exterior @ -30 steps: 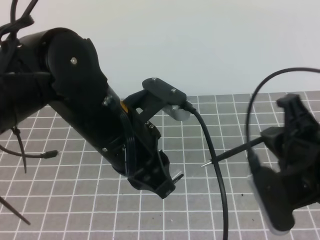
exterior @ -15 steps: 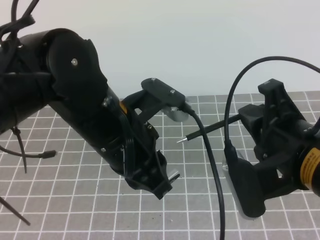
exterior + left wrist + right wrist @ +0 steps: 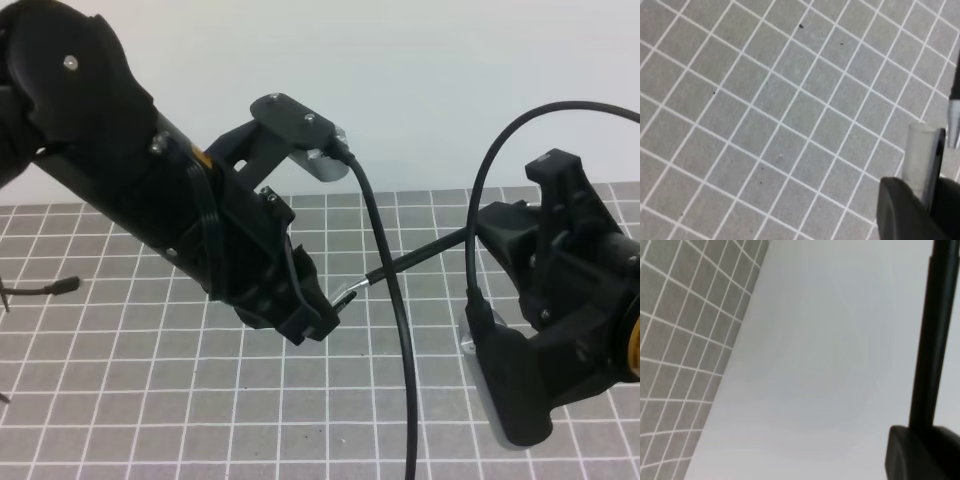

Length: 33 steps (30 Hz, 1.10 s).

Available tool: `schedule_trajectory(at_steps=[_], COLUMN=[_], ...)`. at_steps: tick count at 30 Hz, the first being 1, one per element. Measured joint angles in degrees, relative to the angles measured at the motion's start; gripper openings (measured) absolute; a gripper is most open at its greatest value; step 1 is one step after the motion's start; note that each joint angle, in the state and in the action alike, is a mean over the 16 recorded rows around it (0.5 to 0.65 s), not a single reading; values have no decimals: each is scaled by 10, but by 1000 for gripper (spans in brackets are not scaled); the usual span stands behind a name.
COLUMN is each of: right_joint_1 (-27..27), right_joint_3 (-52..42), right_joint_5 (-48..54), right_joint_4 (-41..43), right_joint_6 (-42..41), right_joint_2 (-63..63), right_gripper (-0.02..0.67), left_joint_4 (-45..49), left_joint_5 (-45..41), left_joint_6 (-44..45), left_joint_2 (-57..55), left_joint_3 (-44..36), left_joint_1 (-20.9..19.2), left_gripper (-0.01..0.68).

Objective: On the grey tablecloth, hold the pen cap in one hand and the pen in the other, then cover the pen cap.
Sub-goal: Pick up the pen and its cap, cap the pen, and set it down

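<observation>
Above the grey tablecloth (image 3: pixel 200 400), my left gripper (image 3: pixel 322 318) is shut on the pen cap (image 3: pixel 345 296), whose open end points up and to the right. From the right, my right gripper (image 3: pixel 490 235) is shut on the slim black pen (image 3: pixel 425 257), which slants down-left. The pen's silvery tip meets the cap's mouth. In the left wrist view the cap (image 3: pixel 920 152) stands up between the dark fingers (image 3: pixel 902 207), with the pen (image 3: pixel 954 117) just beside it at the right edge. The right wrist view shows the pen's shaft (image 3: pixel 932 330) rising from a finger (image 3: pixel 920 450).
A thick black cable (image 3: pixel 395 330) hangs down across the middle, in front of the pen. Another cable (image 3: pixel 510 150) loops over the right arm. A thin cable end (image 3: pixel 60 286) lies at the left. A pale wall (image 3: pixel 430 90) backs the cloth.
My left arm has swung up and the cap has risen towards the pen. The pen has slid further left, so its tip now reaches the cap's mouth instead of hanging apart.
</observation>
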<state>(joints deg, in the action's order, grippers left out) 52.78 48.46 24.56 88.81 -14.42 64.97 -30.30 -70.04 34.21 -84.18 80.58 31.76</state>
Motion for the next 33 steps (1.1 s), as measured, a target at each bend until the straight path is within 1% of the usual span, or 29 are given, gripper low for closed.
schedule_trajectory(at_steps=[6,22,33], right_joint_1=[0,0,0], right_joint_3=[0,0,0], right_joint_5=[0,20,30], right_joint_4=[0,-4,28], right_joint_6=[-19,-17,35], right_joint_2=[-3,-3,-7], right_gripper=[6,6,1], left_joint_4=[-25,-30,-34], left_joint_5=[0,-1,-1], left_joint_6=[-4,-14,-15], left_joint_2=[2,20,22], left_joint_3=[4,4,4], left_joint_1=[-10,-10,-10], left_gripper=[82,82,82])
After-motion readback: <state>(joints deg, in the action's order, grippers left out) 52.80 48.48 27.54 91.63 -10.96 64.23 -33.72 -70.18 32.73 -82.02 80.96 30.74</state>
